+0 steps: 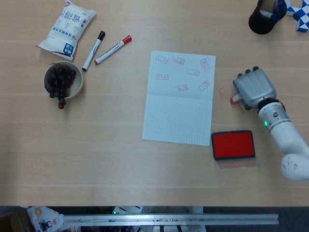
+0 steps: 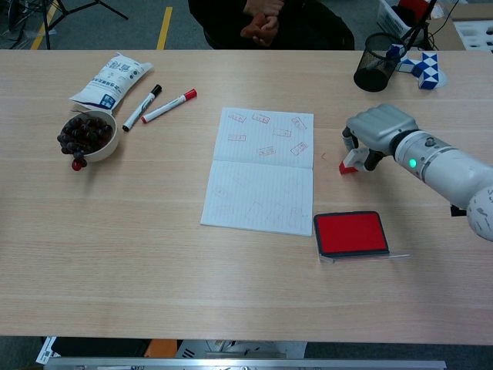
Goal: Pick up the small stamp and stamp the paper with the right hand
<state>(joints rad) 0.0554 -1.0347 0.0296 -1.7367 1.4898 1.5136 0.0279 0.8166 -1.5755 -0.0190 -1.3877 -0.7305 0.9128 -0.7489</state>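
The small stamp (image 1: 235,99) is white with a red base and stands on the table just right of the paper's right edge. My right hand (image 1: 253,88) is curled over the stamp (image 2: 349,162) and grips it from the right, in both views; the hand (image 2: 377,131) hides the stamp's upper part. The white lined paper (image 1: 179,96) lies in the middle, with several red stamp marks on its upper half. A red ink pad (image 1: 233,144) lies open near the paper's lower right corner. My left hand is in neither view.
At the far left lie a bowl of dark grapes (image 1: 63,79), two markers (image 1: 112,49) and a white bag (image 1: 67,25). A black mesh pen cup (image 1: 263,17) and a blue-white puzzle toy (image 2: 422,68) stand at the far right. A person sits beyond the table.
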